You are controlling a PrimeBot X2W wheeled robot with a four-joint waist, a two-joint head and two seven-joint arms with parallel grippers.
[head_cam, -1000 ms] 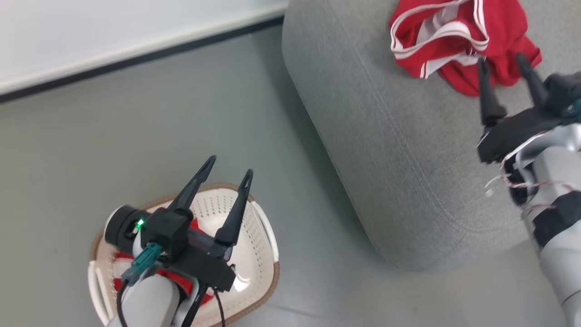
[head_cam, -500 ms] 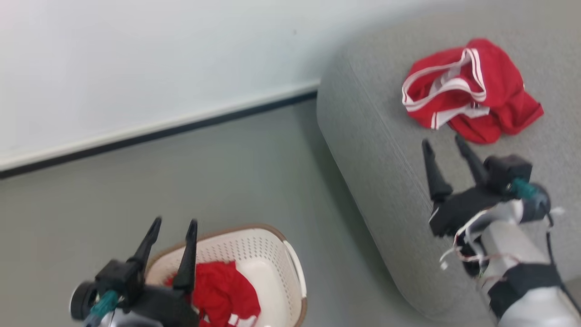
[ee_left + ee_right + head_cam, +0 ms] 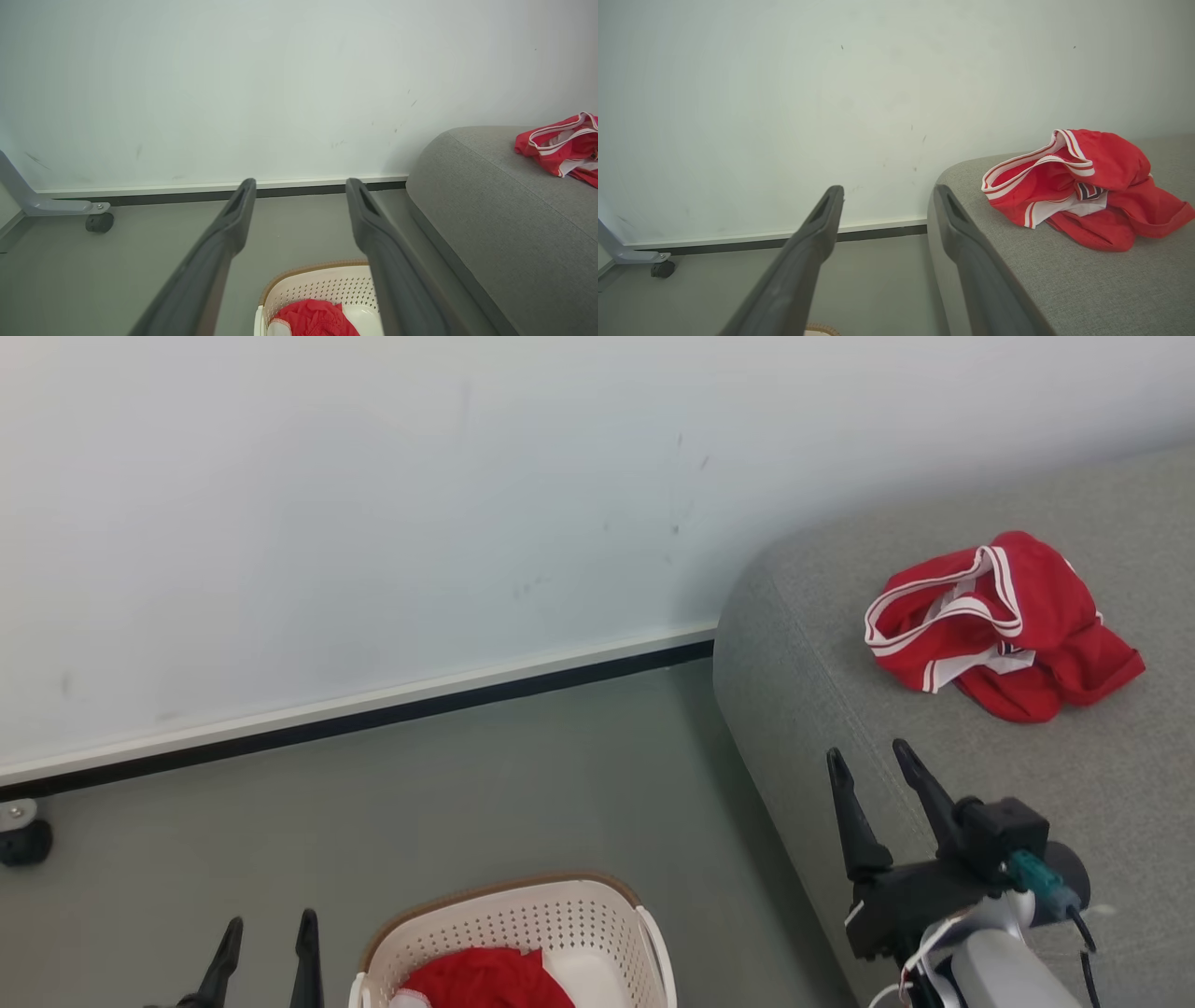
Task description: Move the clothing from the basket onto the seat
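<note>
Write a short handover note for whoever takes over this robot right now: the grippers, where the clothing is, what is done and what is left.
Left gripper: open, empty, left of the basket in the head view.
Right gripper: open, empty, by the edge of the seat, apart from the clothing there.
Done: one red garment lies crumpled on the seat.
Left: the other red garment lies in the basket on the floor; it needs lifting onto the seat.
</note>
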